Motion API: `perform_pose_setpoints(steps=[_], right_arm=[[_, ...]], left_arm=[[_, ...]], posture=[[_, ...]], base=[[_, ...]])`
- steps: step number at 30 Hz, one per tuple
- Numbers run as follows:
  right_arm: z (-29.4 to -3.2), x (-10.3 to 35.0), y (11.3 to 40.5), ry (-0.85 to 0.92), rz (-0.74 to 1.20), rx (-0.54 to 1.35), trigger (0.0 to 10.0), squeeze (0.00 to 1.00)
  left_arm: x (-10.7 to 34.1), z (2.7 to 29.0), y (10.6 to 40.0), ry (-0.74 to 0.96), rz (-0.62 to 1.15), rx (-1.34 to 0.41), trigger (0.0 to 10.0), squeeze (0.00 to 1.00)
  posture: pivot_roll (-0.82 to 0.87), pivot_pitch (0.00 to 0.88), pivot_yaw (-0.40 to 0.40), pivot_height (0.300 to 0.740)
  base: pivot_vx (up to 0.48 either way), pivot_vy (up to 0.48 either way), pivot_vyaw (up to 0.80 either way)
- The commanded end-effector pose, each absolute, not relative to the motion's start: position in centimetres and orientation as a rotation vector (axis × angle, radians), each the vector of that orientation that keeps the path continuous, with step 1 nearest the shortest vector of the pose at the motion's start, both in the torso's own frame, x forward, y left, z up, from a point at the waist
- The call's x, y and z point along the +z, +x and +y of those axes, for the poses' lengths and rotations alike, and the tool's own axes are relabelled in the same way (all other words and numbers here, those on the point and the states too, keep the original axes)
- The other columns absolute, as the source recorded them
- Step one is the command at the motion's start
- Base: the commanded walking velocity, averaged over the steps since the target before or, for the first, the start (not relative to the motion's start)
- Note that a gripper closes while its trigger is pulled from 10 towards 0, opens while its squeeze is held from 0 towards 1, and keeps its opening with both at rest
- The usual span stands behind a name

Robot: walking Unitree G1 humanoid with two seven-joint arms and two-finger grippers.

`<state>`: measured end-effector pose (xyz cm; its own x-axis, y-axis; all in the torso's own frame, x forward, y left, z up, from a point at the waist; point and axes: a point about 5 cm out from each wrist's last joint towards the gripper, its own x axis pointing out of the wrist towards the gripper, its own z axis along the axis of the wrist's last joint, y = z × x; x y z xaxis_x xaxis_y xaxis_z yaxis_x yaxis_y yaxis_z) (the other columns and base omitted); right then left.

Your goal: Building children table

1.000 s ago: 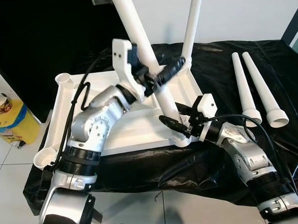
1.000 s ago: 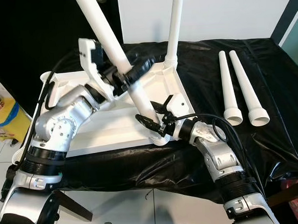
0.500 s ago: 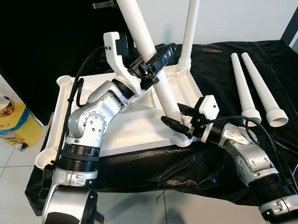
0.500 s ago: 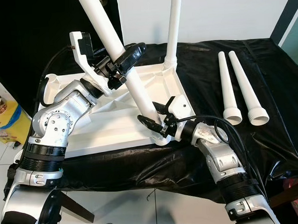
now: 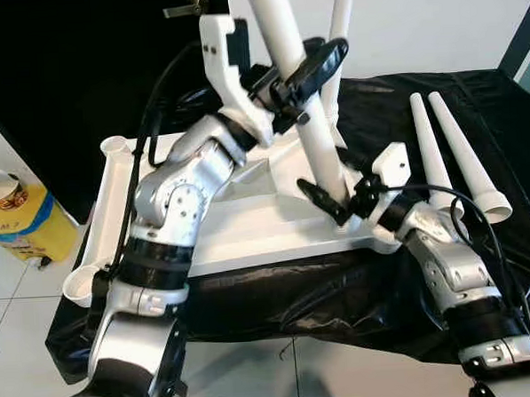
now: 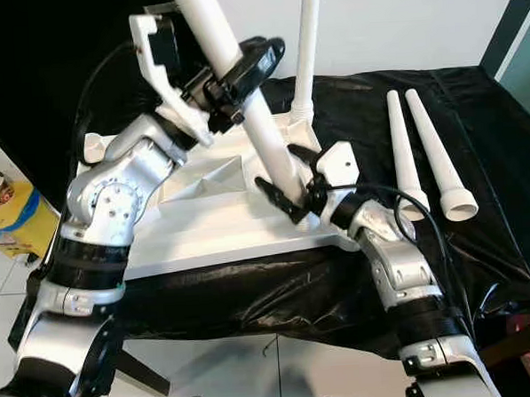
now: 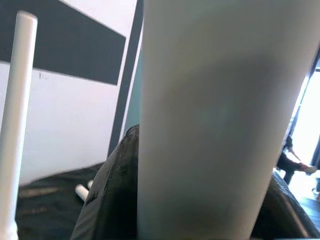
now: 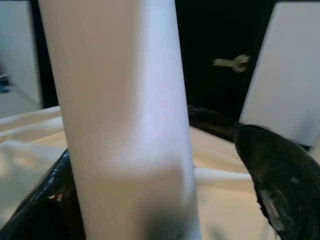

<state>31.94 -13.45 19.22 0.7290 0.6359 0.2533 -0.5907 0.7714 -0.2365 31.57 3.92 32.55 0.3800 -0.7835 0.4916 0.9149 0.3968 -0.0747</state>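
The left hand clamps one smooth white tapered leg.

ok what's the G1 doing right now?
It's fitting a leg to an upside-down white table top lying on a black-covered surface. The left hand grips the tilted white leg high up, and the right hand is open around it near its base at the near right corner. Another leg already stands at the far corner; two loose legs lie to the right.
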Motion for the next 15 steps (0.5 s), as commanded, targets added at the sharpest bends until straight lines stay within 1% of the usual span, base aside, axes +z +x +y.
perform_pose_setpoints(steps=[1, 4, 7, 10, 12, 13, 15], right_arm=[[-13.4, 19.0, 32.4, -0.146, -0.31, 0.641, 10.0, 0.0], [-12.6, 19.0, 32.4, -0.166, -0.315, 0.602, 10.0, 0.0], [-12.5, 19.1, 32.6, -0.181, -0.314, 0.576, 10.0, 0.0], [-11.4, 19.4, 33.0, -0.208, -0.322, 0.438, 10.0, 0.0], [-10.8, 19.5, 32.9, -0.233, -0.335, 0.4, 10.0, 0.0], [-10.2, 19.4, 33.0, -0.249, -0.326, 0.374, 10.0, 0.0], [-9.9, 19.3, 33.2, -0.255, -0.314, 0.343, 10.0, 0.0]], left_arm=[[33.4, 3.1, 30.9, -0.369, -0.456, -1.199, 10.0, 0.0], [34.0, 2.3, 31.3, -0.374, -0.457, -1.16, 10.0, 0.0], [34.1, 2.0, 31.4, -0.367, -0.458, -1.148, 10.0, 0.0], [34.4, 1.0, 31.7, -0.308, -0.448, -1.082, 10.0, 0.0], [34.4, 0.7, 32.0, -0.276, -0.445, -1.05, 10.0, 0.0], [34.5, 0.5, 32.1, -0.265, -0.447, -1.027, 10.0, 0.0], [34.5, 0.3, 32.2, -0.247, -0.45, -1.0, 10.0, 0.0]], posture=[[-0.07, 0.003, 0.035, 0.74], [-0.08, 0.029, 0.041, 0.74], [-0.08, 0.042, 0.05, 0.74], [-0.08, 0.072, 0.062, 0.74], [-0.08, 0.072, 0.062, 0.74], [-0.08, 0.086, 0.064, 0.74], [-0.07, 0.092, 0.062, 0.74]], base=[[0.0, 0.0, 0.0], [0.0, 0.0, 0.0], [0.0, 0.0, 0.0], [0.0, 0.0, 0.0], [0.0, 0.0, 0.0], [0.0, 0.0, 0.0], [0.0, 0.0, 0.0]])
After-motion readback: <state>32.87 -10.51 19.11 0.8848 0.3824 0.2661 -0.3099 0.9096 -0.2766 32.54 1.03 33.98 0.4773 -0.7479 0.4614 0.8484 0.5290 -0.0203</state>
